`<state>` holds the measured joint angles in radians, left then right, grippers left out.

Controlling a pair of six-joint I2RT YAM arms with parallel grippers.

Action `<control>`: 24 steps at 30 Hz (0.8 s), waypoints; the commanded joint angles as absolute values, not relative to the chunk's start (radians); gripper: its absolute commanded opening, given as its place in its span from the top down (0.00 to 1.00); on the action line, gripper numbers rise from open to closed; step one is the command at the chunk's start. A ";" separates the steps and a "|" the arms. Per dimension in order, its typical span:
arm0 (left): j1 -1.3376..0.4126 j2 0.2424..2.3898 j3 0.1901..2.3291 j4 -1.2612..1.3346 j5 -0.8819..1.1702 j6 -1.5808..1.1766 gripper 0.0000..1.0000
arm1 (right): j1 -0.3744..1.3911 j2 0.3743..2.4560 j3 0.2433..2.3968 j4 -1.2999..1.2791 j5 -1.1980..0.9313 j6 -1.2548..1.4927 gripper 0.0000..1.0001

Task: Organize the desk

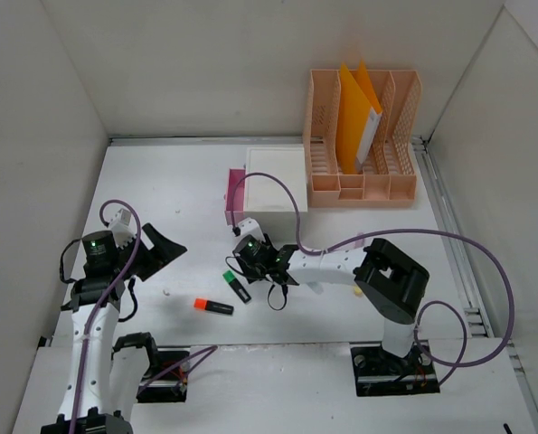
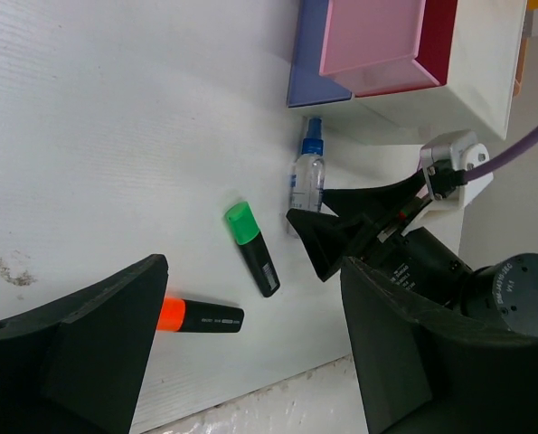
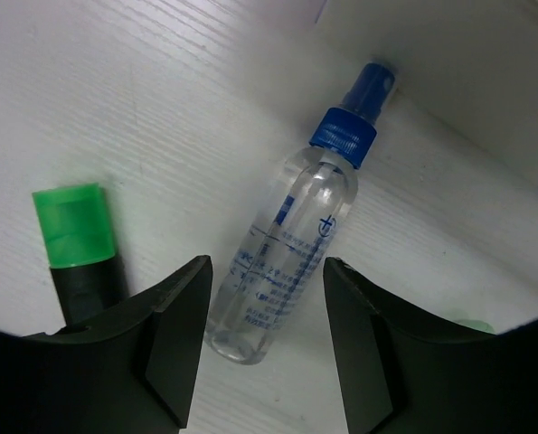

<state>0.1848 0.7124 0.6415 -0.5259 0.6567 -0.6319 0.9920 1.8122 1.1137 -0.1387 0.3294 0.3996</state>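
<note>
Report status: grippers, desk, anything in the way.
Left gripper open, empty. Right gripper open, straddling bottle lying on desk. Green marker close beside bottle; orange marker apart.

The clear spray bottle [image 3: 282, 262] has a blue cap and blue print. Beside it, green-capped black highlighter [image 3: 79, 244]; beyond, orange-capped black highlighter [image 2: 205, 317]. White surface [image 2: 115, 117].

Matt white desk [image 2: 115, 108], finely grained. Clear glossy plastic bottle [image 3: 282, 262], ribbed blue cap [image 3: 344, 136]. Smooth plastic green marker [image 2: 253, 249], satin black. Matt black fingers [image 3: 174, 334]. Peach plastic rack [image 1: 363, 192].
</note>
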 commanded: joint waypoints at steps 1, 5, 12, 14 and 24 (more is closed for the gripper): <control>0.183 0.703 0.667 -0.503 0.653 -0.624 0.27 | 0.971 1.813 1.140 -0.084 0.336 0.437 0.52; 0.183 0.703 0.663 -0.494 0.655 -0.632 0.27 | 0.971 1.828 1.138 -0.084 0.314 0.442 0.53; 0.183 0.703 0.664 -0.494 0.657 -0.630 0.27 | 0.963 1.835 1.140 -0.081 0.233 0.425 0.79; 0.183 0.701 0.664 -0.495 0.658 -0.630 0.27 | 0.962 1.815 1.137 -0.078 0.212 0.414 0.86; 0.183 0.693 0.655 -0.460 0.675 -0.637 0.27 | 0.959 1.635 1.126 -0.087 0.025 0.247 1.00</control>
<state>0.1848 0.6933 0.6411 -0.5182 0.6571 -0.6334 0.9611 1.7481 1.1072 -0.1368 0.0990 0.3294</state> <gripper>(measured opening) 0.728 0.344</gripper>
